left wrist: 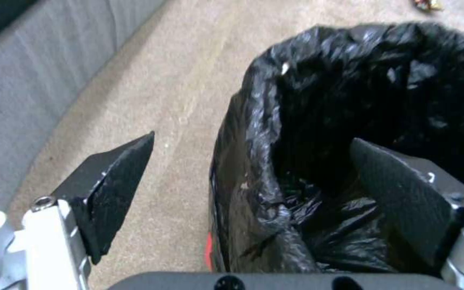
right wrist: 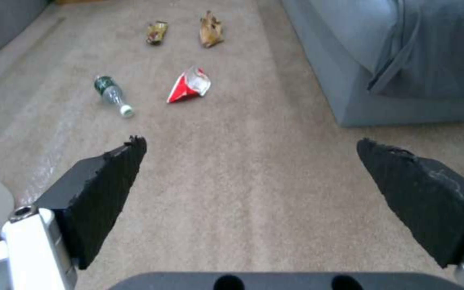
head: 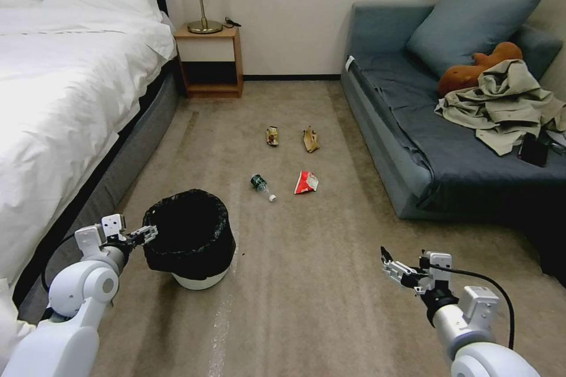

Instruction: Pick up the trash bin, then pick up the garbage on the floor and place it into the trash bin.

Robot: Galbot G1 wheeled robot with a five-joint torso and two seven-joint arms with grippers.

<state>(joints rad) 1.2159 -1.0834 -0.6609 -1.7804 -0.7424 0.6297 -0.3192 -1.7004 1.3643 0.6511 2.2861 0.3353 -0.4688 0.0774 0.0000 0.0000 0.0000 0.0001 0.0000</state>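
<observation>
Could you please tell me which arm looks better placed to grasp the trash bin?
Left, probably: the left claw is open astride the trash bin rim. The right claw hangs open over bare carpet, away from it.

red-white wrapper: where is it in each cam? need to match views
Head view: red-white wrapper on the carpet at mid-frame, between bed and sofa, among the other litter.
Left wrist view: not in it.
Right wrist view: red-white wrapper on the carpet beyond the open right gripper.
Shared landmark: the bottle lying beside it, white cap toward the robot.
</observation>
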